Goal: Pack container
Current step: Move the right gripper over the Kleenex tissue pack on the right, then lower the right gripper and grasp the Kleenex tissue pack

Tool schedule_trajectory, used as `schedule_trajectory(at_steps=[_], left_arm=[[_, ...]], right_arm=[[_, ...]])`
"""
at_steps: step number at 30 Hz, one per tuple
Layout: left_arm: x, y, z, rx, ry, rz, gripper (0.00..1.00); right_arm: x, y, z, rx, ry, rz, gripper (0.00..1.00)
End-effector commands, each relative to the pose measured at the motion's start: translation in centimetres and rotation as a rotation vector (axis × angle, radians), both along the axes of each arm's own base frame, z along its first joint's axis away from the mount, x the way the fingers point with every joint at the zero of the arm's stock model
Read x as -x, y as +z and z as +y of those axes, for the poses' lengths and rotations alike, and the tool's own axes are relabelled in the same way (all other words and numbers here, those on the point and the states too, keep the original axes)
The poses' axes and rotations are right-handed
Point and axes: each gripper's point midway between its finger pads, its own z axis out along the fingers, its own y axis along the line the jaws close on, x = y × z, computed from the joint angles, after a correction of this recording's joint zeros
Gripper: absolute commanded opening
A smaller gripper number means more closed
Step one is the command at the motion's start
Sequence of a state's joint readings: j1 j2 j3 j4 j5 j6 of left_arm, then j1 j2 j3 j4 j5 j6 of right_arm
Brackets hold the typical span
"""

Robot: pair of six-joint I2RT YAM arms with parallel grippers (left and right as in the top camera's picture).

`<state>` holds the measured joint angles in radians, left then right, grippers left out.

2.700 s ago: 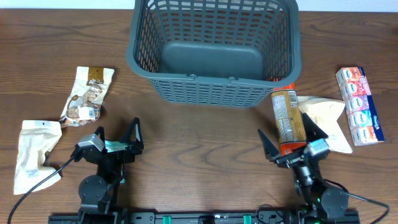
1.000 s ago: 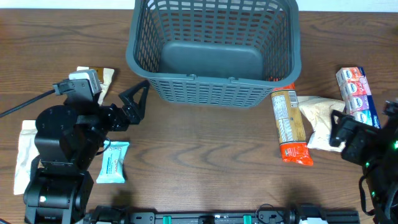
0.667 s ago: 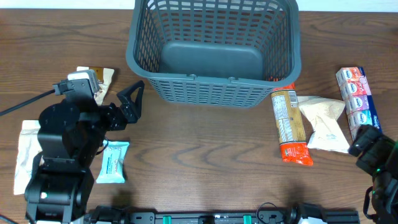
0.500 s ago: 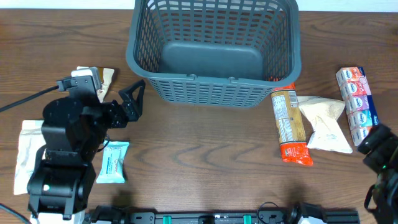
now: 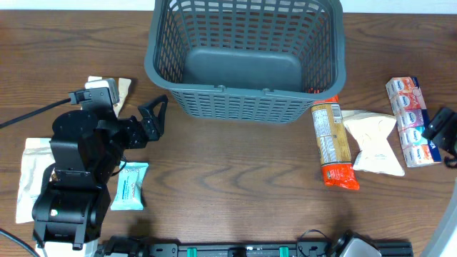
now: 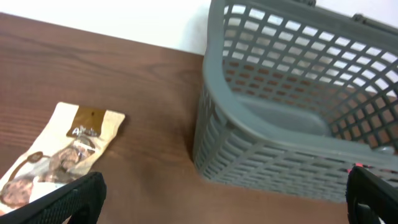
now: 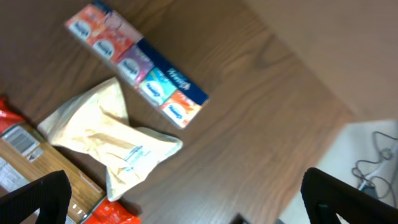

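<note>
**Q:** Where is the container (image 5: pixel 246 61)?

**A:** The grey lattice basket stands upright at the far middle of the wooden table (image 5: pixel 235 171), with nothing visible on its floor.

**Q:** And the left gripper (image 5: pixel 152 120)?

**A:** It sits just off the container's near-left corner, not touching it, with its fingers spread wide and nothing between them. The left wrist camera looks across the basket's left wall, and a brown-topped snack bag (image 6: pixel 62 155) lies further left of the container.

**Q:** The right gripper (image 7: pixel 189 202)?

**A:** It is also spread wide and holds nothing. It is well to the right of the container, at the table's edge. Under it lie a tissue multipack (image 7: pixel 137 65) and a cream pouch (image 7: pixel 109 140). An orange-ended packet (image 5: pixel 333 143) lies at the container's near-right corner.

**Q:** Anything else?

**A:** A teal bar wrapper (image 5: pixel 130 185) and a second cream pouch (image 5: pixel 32 171) lie left of and nearer than the container, beside the left arm.
</note>
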<state>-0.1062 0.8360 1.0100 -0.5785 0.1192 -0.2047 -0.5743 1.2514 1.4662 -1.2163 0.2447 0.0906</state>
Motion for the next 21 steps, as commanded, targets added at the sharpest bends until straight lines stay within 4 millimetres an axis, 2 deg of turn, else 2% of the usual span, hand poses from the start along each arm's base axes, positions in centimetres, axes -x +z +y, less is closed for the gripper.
schedule_trajectory(at_steps=[1,6,10,14,21], left_arm=[[0.1,0.6,0.4,-0.022,0.010,-0.011,0.99],[0.1,0.5,0.4,-0.022,0.010,-0.006,0.99],[0.3,0.1,0.4,-0.024,0.010,0.013,0.99],[0.9,-0.9,0.5,-0.029,0.009,0.059,0.99],[1.6,-1.9,0.6,-0.034,0.009,0.109,0.99]], right_arm=[[-1.7,-2.1,0.0,-0.111,0.140,0.005,0.99],[-5.3,-3.6,-0.3,-0.163,0.380,-0.046,0.99],[-7.3,-5.0,-2.6,-0.093,0.450,-0.011,0.99],[-8.3,-6.9,-3.4,-0.076,0.544,0.054,0.99],[-9.2,-11.6,-4.3,-0.168,0.544,0.120,0.99]])
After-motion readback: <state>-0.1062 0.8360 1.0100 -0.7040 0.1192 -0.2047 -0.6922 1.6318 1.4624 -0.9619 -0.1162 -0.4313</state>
